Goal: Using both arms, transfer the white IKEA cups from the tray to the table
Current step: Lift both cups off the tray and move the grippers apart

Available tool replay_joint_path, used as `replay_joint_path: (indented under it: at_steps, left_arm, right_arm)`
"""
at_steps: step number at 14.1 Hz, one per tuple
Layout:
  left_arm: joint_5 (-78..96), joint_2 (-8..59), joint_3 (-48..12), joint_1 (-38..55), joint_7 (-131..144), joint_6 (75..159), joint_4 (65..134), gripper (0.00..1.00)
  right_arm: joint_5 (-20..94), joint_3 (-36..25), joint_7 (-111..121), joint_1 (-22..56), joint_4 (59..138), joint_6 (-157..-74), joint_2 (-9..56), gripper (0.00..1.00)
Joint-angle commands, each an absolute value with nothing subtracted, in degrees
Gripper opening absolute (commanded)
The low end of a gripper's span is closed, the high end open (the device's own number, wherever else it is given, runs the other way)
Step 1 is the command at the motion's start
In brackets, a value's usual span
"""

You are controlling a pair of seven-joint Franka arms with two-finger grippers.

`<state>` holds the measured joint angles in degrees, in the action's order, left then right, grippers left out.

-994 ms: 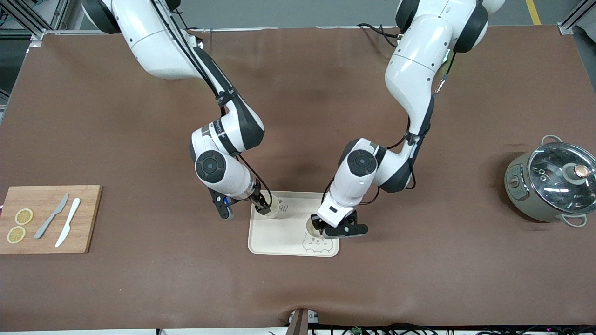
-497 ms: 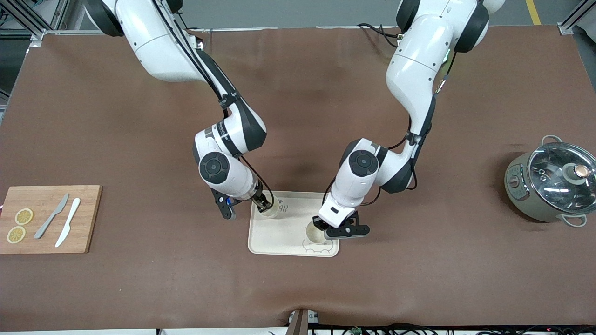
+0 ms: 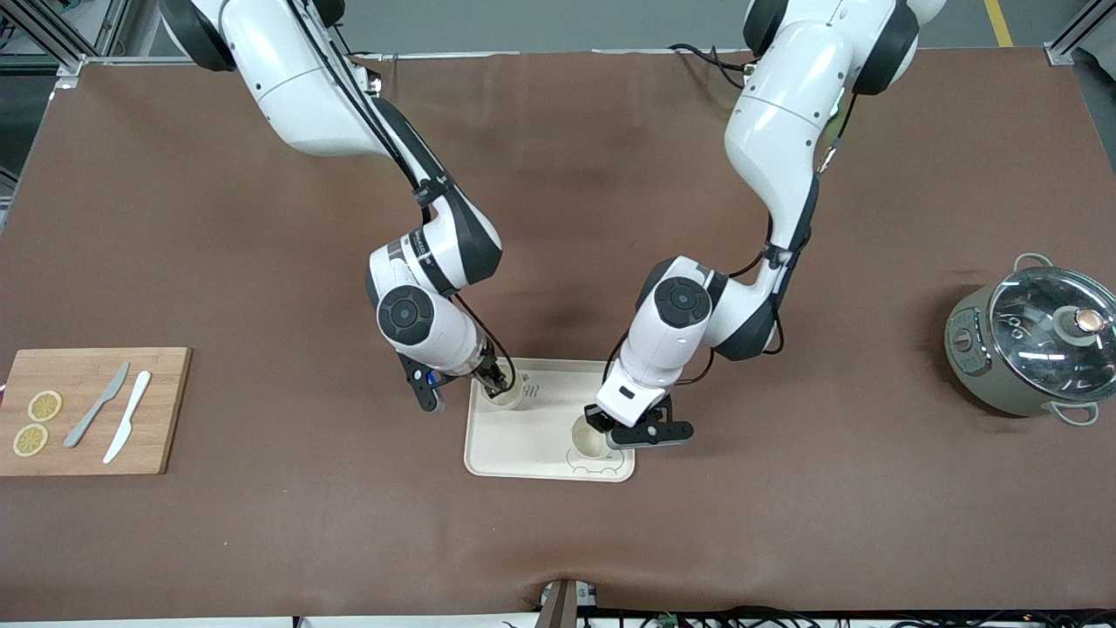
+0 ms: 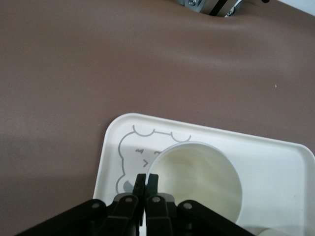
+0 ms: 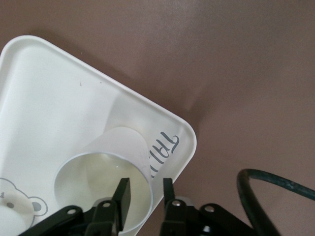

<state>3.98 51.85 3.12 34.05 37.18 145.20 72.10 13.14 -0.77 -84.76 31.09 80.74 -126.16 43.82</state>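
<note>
Cups sit on your bear-printed tray (image 3: pixel 523 445): left gripper (image 4: pixel 147 183) pinches one white cup's (image 4: pixel 202 182) rim; right gripper (image 5: pixel 145 192) straddles the other cup's (image 5: pixel 106 179) wall, fingers apart.

Left gripper (image 4: pixel 147 183) clamps the rim of a white cup (image 4: pixel 197 179) standing on a bear-printed tray (image 4: pixel 275 162).

The two black fingers (image 4: pixel 140 184) are pressed together on the cup wall, one inside the rim and one outside; the open, empty cup stands upright just beside the gripper. A grey bear outline (image 4: pixel 135 157) shows on the cream tray floor next to the fingers. Brown table covering (image 4: pixel 98 64) spreads past the tray's rounded corner.
</note>
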Motion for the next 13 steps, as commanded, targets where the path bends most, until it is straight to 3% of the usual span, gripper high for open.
replay_joint_path:
  at_steps: [1, 2, 7, 13]
  left_arm:
    - [4.48, 48.61, 3.43, 34.19, 37.97, 140.02, 72.95, 0.0]
    - [4.48, 47.82, 3.34, 34.19, 37.97, 139.23, 73.04, 0.0]
    - [3.78, 43.16, 3.69, 33.49, 37.27, 129.13, 73.04, 0.0]
    - [3.95, 39.12, 3.6, 30.68, 31.3, 122.98, 73.48, 0.0]
  right_arm:
    - [13.45, -1.23, -85.17, 31.64, 79.81, -126.39, 44.3, 0.07]
    - [13.53, -1.23, -84.73, 31.64, 79.8, -126.39, 44.3, 0.0]
    - [12.57, -1.23, -83.59, 31.64, 79.19, -126.21, 43.68, 0.0]
    - [12.74, -1.32, -78.84, 30.77, 78.13, -125.6, 42.45, 0.0]
